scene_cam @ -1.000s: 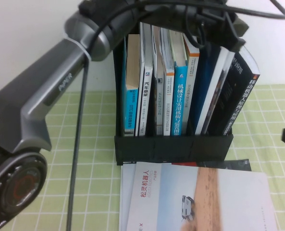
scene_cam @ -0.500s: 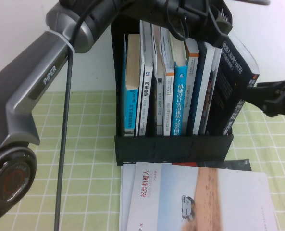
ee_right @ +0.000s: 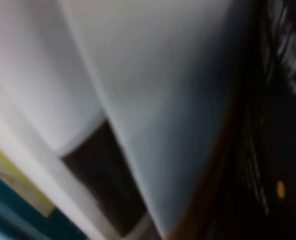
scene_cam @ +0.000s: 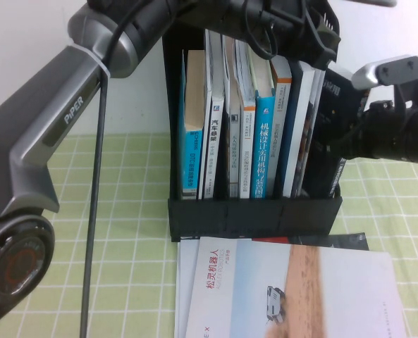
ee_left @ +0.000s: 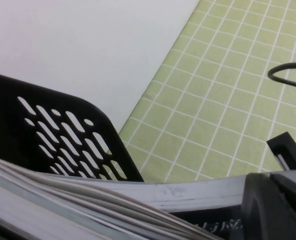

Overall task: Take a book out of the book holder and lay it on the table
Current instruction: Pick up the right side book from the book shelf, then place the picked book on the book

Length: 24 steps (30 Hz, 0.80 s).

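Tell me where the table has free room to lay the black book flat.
The green table is bare left of the book holder, between it and the left arm's base. Bare cloth also lies right of the holder, under the right tool at the black book. In front it is crowded: a white book lies there. The left tool is above the holder.

The right gripper (scene_cam: 333, 134) hides most of the book (scene_cam: 339, 95); the left gripper (scene_cam: 314, 39) is cut off above.
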Each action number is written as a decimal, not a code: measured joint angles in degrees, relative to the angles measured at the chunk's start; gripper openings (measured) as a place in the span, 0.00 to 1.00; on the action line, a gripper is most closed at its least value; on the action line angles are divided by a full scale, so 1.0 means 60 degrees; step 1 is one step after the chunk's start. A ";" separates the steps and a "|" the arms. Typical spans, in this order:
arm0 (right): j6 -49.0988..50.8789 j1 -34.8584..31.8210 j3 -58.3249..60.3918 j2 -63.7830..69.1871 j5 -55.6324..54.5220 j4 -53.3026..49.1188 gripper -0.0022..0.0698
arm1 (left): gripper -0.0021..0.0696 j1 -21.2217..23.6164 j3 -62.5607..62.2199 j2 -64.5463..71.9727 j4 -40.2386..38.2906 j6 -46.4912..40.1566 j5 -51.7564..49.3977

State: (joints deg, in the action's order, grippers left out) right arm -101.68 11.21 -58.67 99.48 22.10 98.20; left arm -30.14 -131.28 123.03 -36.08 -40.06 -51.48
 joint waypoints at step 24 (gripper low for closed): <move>0.1289 0.0000 -0.0566 -0.4769 -0.0028 -0.0261 0.21 | 0.03 0.0121 0.0178 -0.3229 0.2013 0.1703 -0.1619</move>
State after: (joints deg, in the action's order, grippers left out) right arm -93.94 11.21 -62.06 70.87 21.93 96.64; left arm -29.41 -130.21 103.66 -24.00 -29.85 -61.20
